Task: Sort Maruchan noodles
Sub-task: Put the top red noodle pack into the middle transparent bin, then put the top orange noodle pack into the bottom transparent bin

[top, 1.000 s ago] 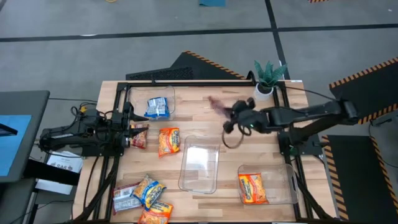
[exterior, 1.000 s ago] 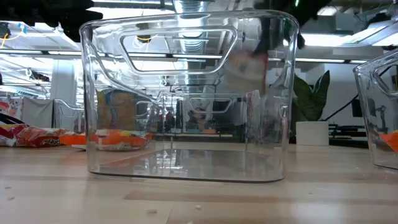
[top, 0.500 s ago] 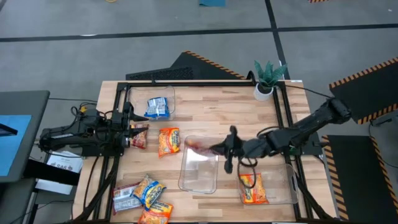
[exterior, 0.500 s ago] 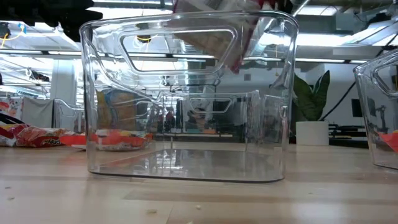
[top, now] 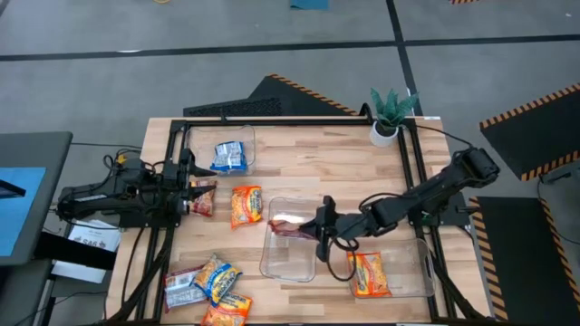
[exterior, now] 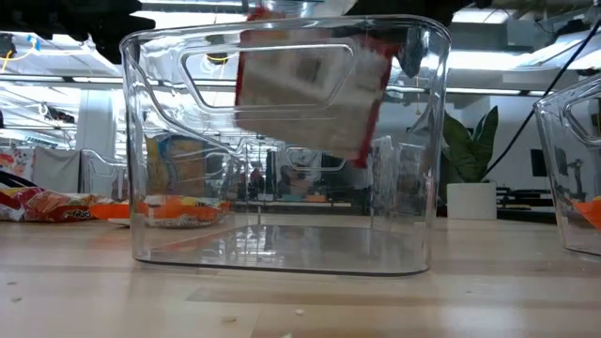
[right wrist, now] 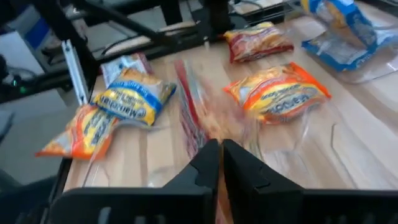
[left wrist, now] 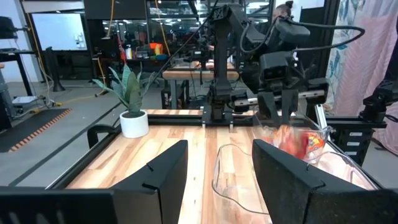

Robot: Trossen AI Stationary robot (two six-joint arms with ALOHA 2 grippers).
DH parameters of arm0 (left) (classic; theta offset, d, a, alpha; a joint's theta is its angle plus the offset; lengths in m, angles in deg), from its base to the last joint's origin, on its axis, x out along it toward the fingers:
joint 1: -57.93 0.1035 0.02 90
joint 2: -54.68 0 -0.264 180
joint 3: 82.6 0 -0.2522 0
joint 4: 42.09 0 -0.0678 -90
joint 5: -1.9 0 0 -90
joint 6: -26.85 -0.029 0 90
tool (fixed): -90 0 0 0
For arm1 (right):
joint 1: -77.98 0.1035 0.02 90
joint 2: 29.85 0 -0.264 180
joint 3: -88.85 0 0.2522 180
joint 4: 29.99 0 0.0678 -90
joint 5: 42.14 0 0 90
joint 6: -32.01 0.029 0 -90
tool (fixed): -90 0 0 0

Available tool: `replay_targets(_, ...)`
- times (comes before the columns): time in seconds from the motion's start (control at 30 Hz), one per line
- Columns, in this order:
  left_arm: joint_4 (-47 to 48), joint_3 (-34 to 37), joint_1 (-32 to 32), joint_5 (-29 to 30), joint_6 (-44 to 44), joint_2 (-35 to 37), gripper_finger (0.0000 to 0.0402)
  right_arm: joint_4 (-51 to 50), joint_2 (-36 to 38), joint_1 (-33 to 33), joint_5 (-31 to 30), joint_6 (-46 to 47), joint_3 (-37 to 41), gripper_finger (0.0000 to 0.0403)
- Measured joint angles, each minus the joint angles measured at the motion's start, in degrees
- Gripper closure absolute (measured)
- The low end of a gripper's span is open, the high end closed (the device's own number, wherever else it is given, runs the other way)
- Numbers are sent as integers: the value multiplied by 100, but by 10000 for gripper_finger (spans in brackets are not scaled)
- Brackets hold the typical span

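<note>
Right gripper (top: 322, 226) sits mid-frame in the high view, over the right rim of the middle clear bin (top: 292, 264). The red-brown packet (top: 288, 224) is just left of it, inside the bin's outline. In the low view this packet (exterior: 310, 94) is high up inside the bin, well off the bin floor and touching nothing below. I cannot tell whether the right gripper is clamped on the packet's end or has let go: the right wrist view gives only a blurred red edge.

Left gripper (left wrist: 219, 148) is parked at the left edge of the surface (top: 299, 167), fingers apart, nothing between them.

Packet orientation:
- In the high view the long axis runs left-right across the frame, with the far end pointing left, away from the right gripper.
- In the low view a pale broad face turns toward the camera, and the packet tilts with its lower right corner lowest.

Handling, judged:
- The packet is light.
- The film is thin, crinkly and slick.
- The noodle block inside is brittle, so squeeze gently.
- The best hold is on a short-end seam or across the thin block edge; the flat faces slip.

Other items:
- An orange packet (top: 367, 273) lies in the right bin (top: 412, 254).
- A loose orange packet (top: 246, 205) lies left of centre.
- More packets (top: 210, 288) sit at lower left.
</note>
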Motion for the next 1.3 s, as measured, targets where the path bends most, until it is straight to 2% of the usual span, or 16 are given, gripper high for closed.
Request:
replay_targets(0.23,7,0,0,0,-2,0,231,62,11,-217,-1,6,0,294)
replay_targets(0.43,131,0,0,64,120,0,231,33,251,-479,-24,-727,-25,230)
replay_targets(0.63,483,-2,0,450,291,-334,231,57,610,-968,-58,-1441,-159,193)
replay_targets(0.77,589,-2,0,86,458,-1154,231,33,751,-1240,-60,-1613,-157,186)
replay_targets(0.97,780,-119,-2,-746,276,-2898,231,5,767,-1508,-60,-1611,-155,188)
replay_targets(1.17,774,-337,-2,-811,-111,-4478,231,-38,667,-1538,-54,-1613,-151,189)
replay_targets(1.3,743,-609,-62,-796,-348,-5268,231,-37,665,-1534,-47,-1613,-151,189)
